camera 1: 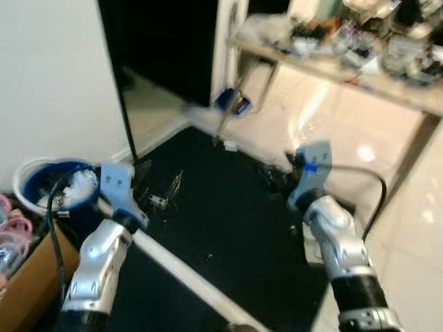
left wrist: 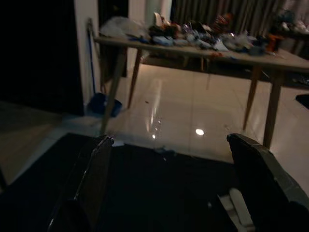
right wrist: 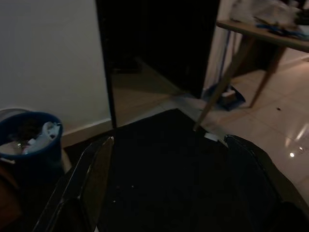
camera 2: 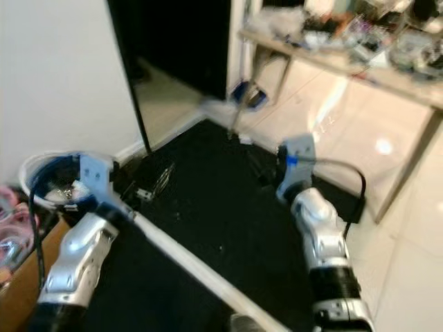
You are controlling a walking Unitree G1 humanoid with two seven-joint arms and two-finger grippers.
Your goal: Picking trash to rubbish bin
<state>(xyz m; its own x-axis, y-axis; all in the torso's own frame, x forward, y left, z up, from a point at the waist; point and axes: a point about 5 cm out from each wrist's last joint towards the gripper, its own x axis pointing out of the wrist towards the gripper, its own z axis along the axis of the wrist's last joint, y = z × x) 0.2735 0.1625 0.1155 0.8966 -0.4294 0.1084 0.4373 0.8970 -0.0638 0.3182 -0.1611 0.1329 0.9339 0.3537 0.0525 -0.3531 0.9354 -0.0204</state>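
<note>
A: Where is the rubbish bin (camera 1: 52, 187)?

B: It stands against the white wall (camera 1: 52, 83), at the corner of the black mat (camera 1: 228, 228). It is blue with a white rim, and there is white crumpled trash (camera 1: 77, 183) inside it along with other bits too blurred to name. A brown cardboard box (camera 1: 28, 280) sits just beside the bin, on the side nearer the robot.

A: And the grippers, relative to the bin?

B: The left gripper (left wrist: 169, 179) hangs over the mat just beside the bin, its arm passing right in front of it. In its wrist view the two black fingers (left wrist: 89, 183) stand wide apart with nothing between them, and beyond them lie the mat and the glossy tile floor (left wrist: 193, 111). The right gripper (right wrist: 178, 183) is well apart from the bin, over the far side of the mat. Its fingers (right wrist: 89, 179) are spread wide too, holding nothing, and the bin appears beyond one of them.

A: Any trash on the mat?

B: A few small pale scraps (camera 1: 159, 200) lie on the mat near the bin, close ahead of the left arm. What they are I cannot tell. Neither gripper touches them.

A: What else is around?

B: A long wooden table (camera 1: 360, 76) crowded with clutter stands well away from the bin, across the tile floor. A blue dustpan (camera 1: 232, 102) lies by its nearest leg.
</note>
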